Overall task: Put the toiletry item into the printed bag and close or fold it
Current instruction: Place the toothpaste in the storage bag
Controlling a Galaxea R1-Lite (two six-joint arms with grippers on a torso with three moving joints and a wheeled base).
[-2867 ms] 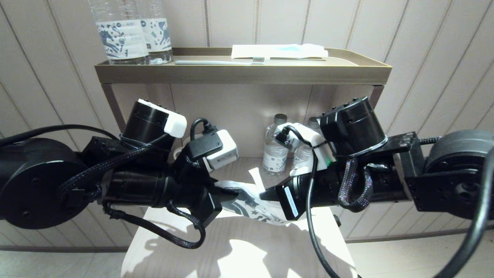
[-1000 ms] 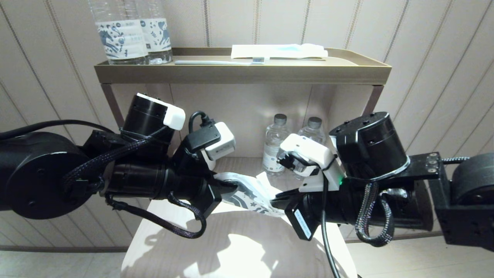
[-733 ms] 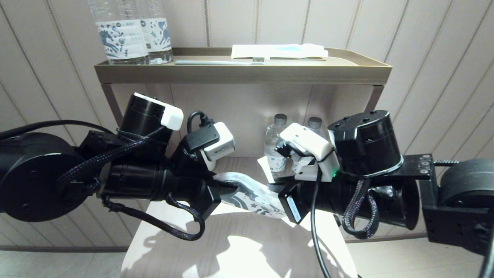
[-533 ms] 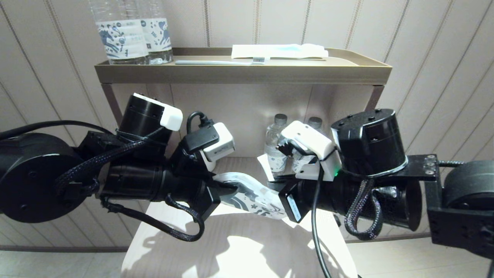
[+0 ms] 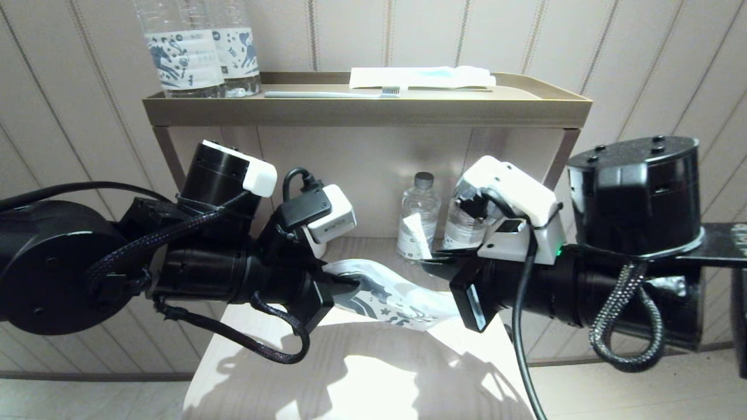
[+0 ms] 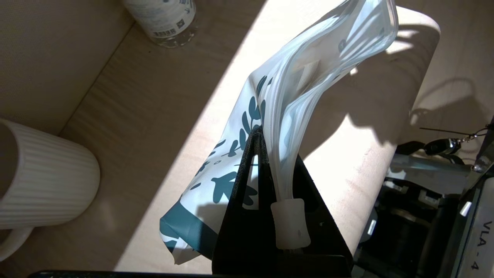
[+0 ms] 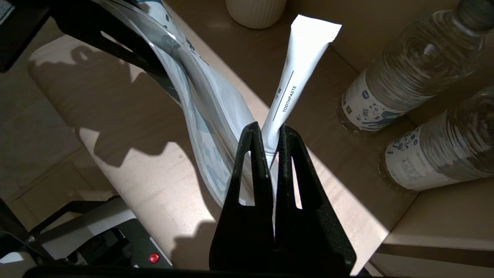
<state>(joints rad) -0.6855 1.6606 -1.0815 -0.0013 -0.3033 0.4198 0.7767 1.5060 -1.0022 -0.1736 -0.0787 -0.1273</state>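
Pale wooden shelf [image 5: 362,373] under a panelled wall sets the scene. Above it the toiletry item [image 7: 297,73], a white tube marked toothpaste, is pinched at its lower end by the clenched right gripper [image 7: 270,135], its flat crimped end pointing to 1 o'clock, outside the bag. It looks light and squashy, best held near the stiffer neck. Just beside it at 9 o'clock hangs the printed bag [image 6: 305,81], limp and slippery, gripped at its zip edge by the clamped left gripper [image 6: 266,154]. Water bottles [image 7: 409,73] stand behind.
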